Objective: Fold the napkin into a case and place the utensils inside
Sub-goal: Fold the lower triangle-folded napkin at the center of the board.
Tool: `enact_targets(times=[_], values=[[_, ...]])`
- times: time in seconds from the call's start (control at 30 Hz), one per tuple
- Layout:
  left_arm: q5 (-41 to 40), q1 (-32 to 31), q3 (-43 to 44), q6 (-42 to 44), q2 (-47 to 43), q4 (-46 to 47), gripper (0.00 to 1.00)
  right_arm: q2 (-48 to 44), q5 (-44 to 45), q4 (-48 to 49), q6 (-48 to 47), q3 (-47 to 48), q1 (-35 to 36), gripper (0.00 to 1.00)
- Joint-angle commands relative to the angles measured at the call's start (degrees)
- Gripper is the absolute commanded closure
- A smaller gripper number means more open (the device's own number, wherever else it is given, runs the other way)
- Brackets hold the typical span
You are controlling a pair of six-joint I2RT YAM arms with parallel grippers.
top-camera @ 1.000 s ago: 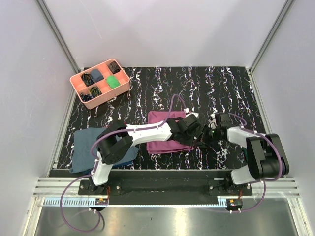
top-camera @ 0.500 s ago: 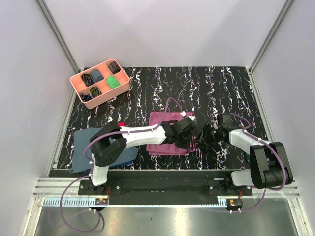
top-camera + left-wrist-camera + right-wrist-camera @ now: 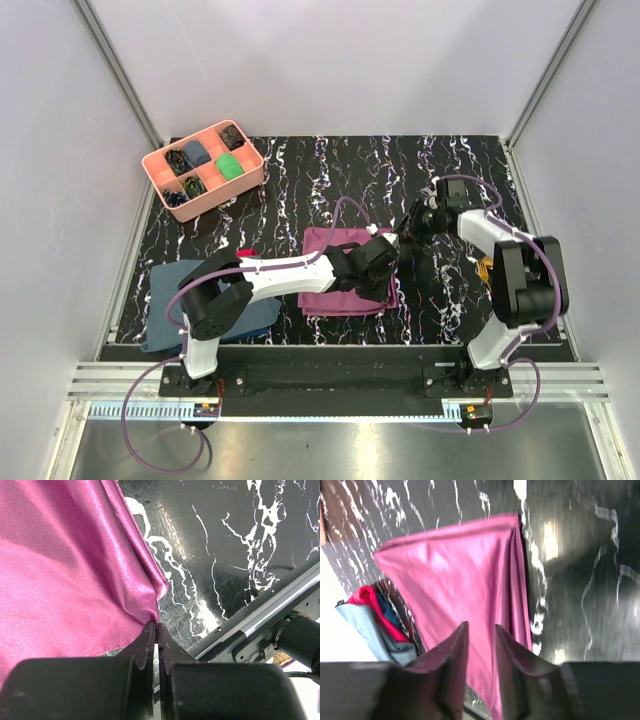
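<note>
The plum-purple napkin [image 3: 320, 245] lies folded and rumpled at the table's middle; it also fills the left wrist view [image 3: 70, 565] and the right wrist view [image 3: 465, 580]. My left gripper [image 3: 385, 287] reaches across it and is shut [image 3: 158, 625] on the cloth at its near right edge. By the napkin's far right corner my right gripper [image 3: 414, 222] hovers open [image 3: 481, 626], with nothing between its fingers. Golden-orange utensils [image 3: 486, 268] lie to the right, partly hidden by the right arm. No finished case shows.
A pink compartment tray [image 3: 242, 184] with small items stands at the far left. A slate-blue cloth [image 3: 168, 300] lies at the near left, with a small red cloth [image 3: 245, 252] at its far edge. The table's front rail [image 3: 260, 620] runs close on the near side of the left gripper.
My right gripper has opened, let go by the napkin's near right edge, and swung up and back to its far right corner. The left gripper stays shut at the near edge.
</note>
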Motion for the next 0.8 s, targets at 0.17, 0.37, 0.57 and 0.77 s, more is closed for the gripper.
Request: enact_targets(times=[0.17, 0.37, 0.57, 0.77], values=[[1.39, -0.26, 0.61, 0.52, -2.38, 2.08, 1.0, 10.38, -2.6, 0.31, -3.82, 6.77, -0.28, 0.7], [1.83, -0.26, 0.61, 0.17, -2.03, 2.51, 1.0, 11.87, -2.33, 1.1, -4.35, 6.95, -0.37, 0.67], [2.18, -0.34, 0.7, 0.08, -1.68, 2.78, 1.0, 13.45, -2.42, 2.42, -3.65, 7.74, -0.28, 0.69], [2.53, -0.52, 0.7, 0.0, -1.15, 2.78, 1.0, 14.25, -2.86, 2.69, -3.12, 9.06, -0.28, 0.74]])
